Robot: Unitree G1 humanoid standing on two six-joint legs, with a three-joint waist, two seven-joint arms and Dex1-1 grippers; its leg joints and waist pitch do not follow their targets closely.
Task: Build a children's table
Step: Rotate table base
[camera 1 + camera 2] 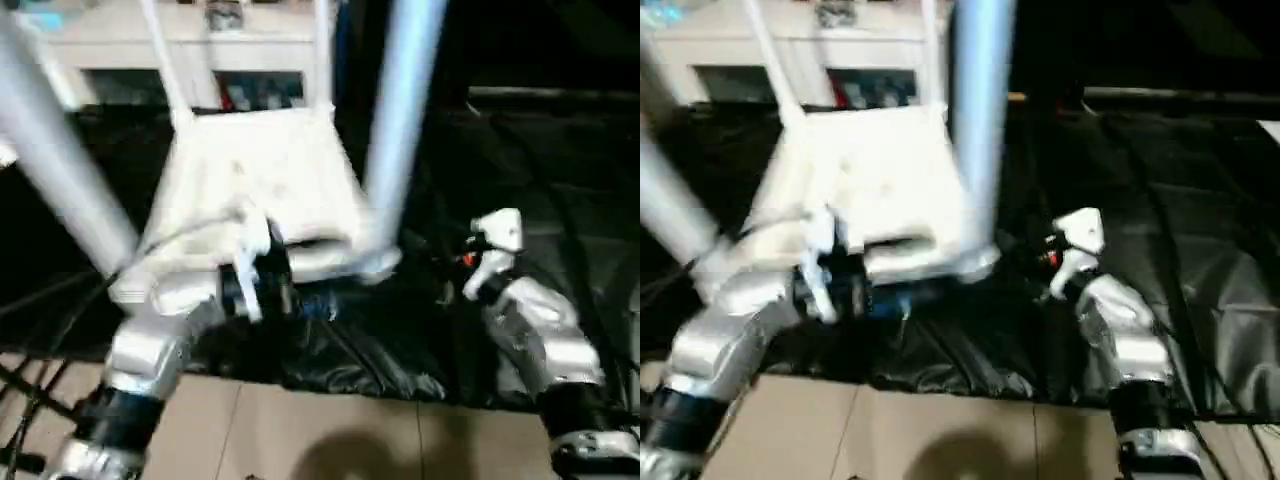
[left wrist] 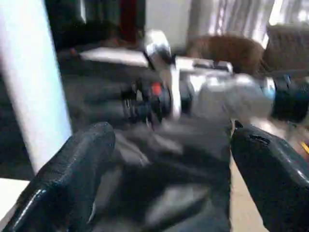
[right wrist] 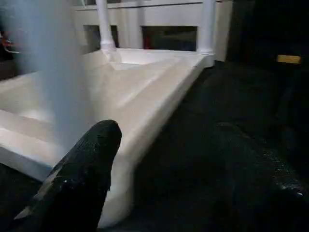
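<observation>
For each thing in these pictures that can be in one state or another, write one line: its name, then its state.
Children's table: upside down on the black sheet, legs pointing up.
Table legs: four standing in the corner sockets.
Left gripper: jaws wide open, holding nothing, at the table's near rim.
Right gripper: jaws open, empty, beside the table, apart from it.
Black sheet: spread over a work table, wrinkled.
White cabinet: shelf openings open.

A black sheet [image 1: 350,350] is spread over a work table, wrinkled and glossy. Beige tiles [image 1: 300,430] are seen along its near edge. A white cabinet [image 1: 230,50] with shelf openings is set at the far side, and red and blue items [image 1: 260,92] are seen in one opening.
</observation>
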